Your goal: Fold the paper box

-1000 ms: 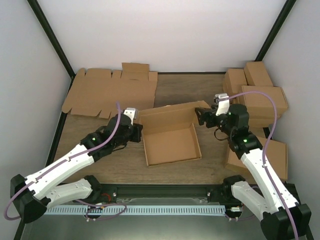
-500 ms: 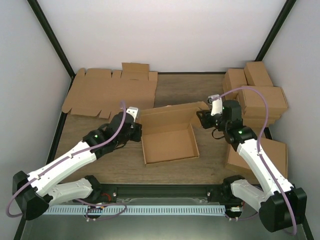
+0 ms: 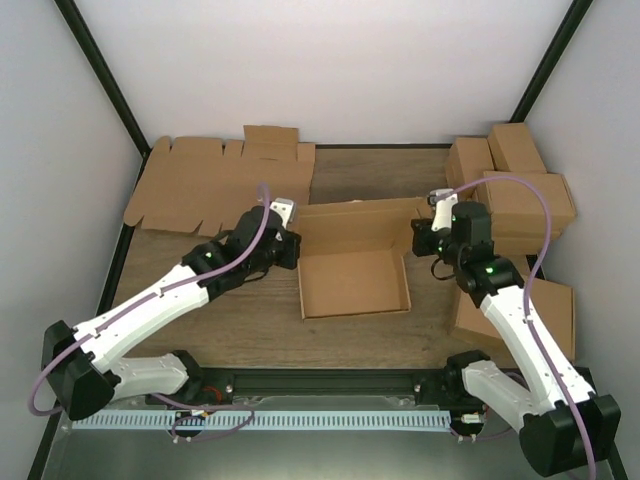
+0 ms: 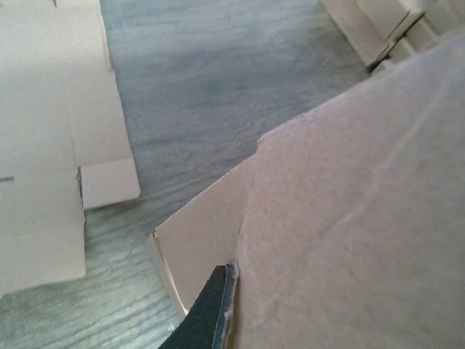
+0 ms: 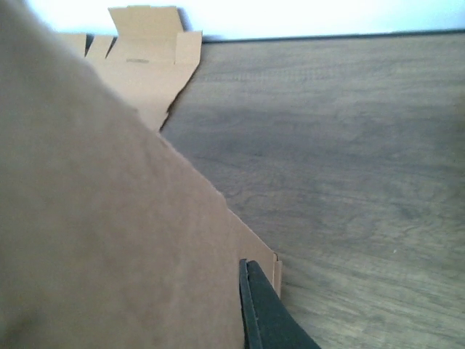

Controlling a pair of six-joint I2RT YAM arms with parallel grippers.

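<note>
i have the left tool (image 3: 288, 240) and right tool (image 3: 422, 238) each pinched shut on opposite ends of the raised back flap of the paper box (image 3: 355, 283), i judge to steady it for closing. the box sits mid tabletop (image 3: 250, 320), a shallow brown tray, walls up, lid open.

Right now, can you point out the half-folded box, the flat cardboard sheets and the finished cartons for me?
paper box (image 3: 352, 283): top view, on its open inside floor.
flat cardboard sheets (image 3: 215, 190): top view, middle of the top sheet, far left.
closed cartons (image 3: 527, 203): top view, lid of a large carton, far right.
</note>
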